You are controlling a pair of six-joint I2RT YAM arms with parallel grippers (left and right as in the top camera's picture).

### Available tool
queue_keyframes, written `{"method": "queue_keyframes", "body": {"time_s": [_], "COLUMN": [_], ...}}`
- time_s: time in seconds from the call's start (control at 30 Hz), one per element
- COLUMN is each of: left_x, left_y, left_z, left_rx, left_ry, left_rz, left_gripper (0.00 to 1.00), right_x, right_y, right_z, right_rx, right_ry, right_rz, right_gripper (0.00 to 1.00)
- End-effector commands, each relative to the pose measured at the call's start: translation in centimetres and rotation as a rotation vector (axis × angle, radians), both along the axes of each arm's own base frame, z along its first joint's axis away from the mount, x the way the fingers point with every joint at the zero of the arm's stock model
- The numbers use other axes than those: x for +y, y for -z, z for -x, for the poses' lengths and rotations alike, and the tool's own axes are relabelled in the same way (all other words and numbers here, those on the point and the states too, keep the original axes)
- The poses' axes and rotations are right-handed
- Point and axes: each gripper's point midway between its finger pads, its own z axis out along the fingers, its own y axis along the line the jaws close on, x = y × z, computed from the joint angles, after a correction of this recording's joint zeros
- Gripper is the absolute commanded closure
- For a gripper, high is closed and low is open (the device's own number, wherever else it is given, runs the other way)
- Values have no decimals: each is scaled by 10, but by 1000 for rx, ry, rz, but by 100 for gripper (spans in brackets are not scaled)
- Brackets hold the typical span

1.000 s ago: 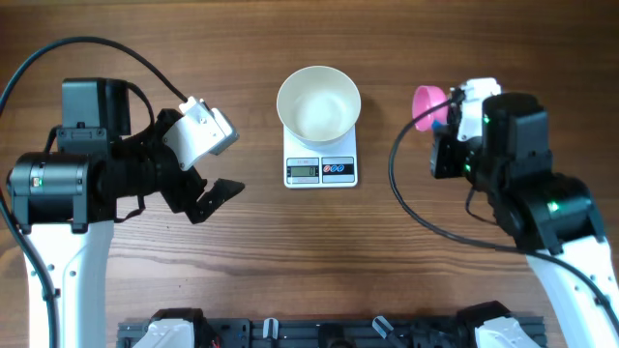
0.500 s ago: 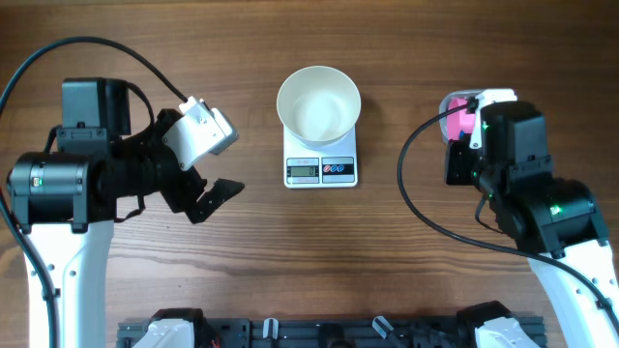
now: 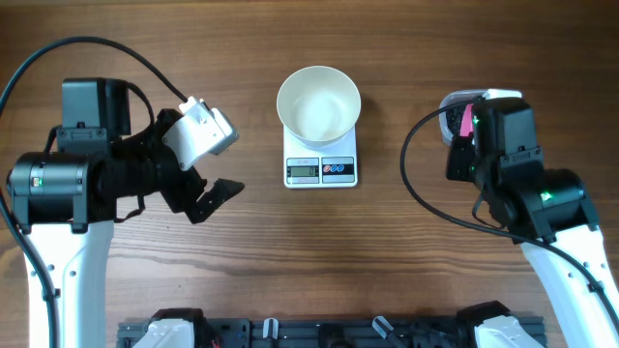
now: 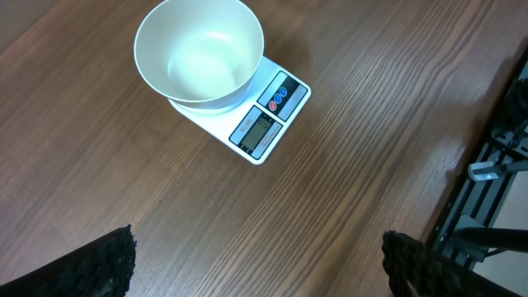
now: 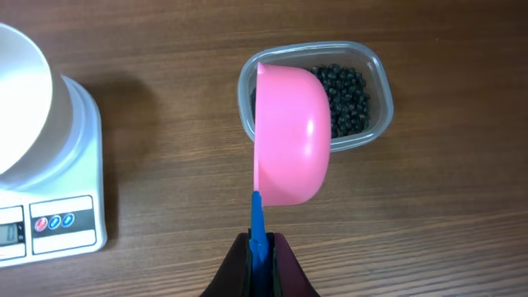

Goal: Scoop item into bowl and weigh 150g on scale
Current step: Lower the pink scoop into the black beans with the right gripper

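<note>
The white bowl (image 3: 318,104) stands on the white scale (image 3: 321,170) at the table's middle back and looks bare inside (image 4: 200,54). My right gripper (image 5: 260,247) is shut on the blue handle (image 5: 258,219) of the pink scoop (image 5: 290,136). The scoop is turned on its side over the left part of the clear tub (image 5: 375,91), which holds the item, small black beads (image 5: 351,95). From overhead the right wrist (image 3: 488,130) hides most of the tub (image 3: 451,104). My left gripper (image 4: 260,272) hangs open above bare wood, left of the scale (image 4: 268,124).
The bowl's rim (image 5: 21,91) and the scale's button corner (image 5: 74,206) show at the left edge of the right wrist view. A black rail (image 3: 329,333) runs along the table's front edge. Cables loop from both arms.
My right arm has carried the pink scoop to the right, from open view beside the wrist to over the tub. The left arm has not moved.
</note>
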Motion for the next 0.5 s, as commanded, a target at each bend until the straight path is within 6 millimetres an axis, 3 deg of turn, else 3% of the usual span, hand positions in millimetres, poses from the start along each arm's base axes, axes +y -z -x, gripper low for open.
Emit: {"method": "queue_keyframes", "body": {"time_s": [0.0, 0.47], "left_x": [2, 2], "left_y": [-6, -6], "left_z": [-1, -1], "left_rx": [-27, -27], "left_ry": [5, 5], "left_rz": [-6, -6], "left_gripper": [0, 0], "right_x": [-4, -25], "right_y": [-7, -15], "right_z": [-2, -5], "right_rx": [-27, -44], "right_ry": [58, 94], "right_rz": [-17, 54], "right_gripper": [96, 96]}}
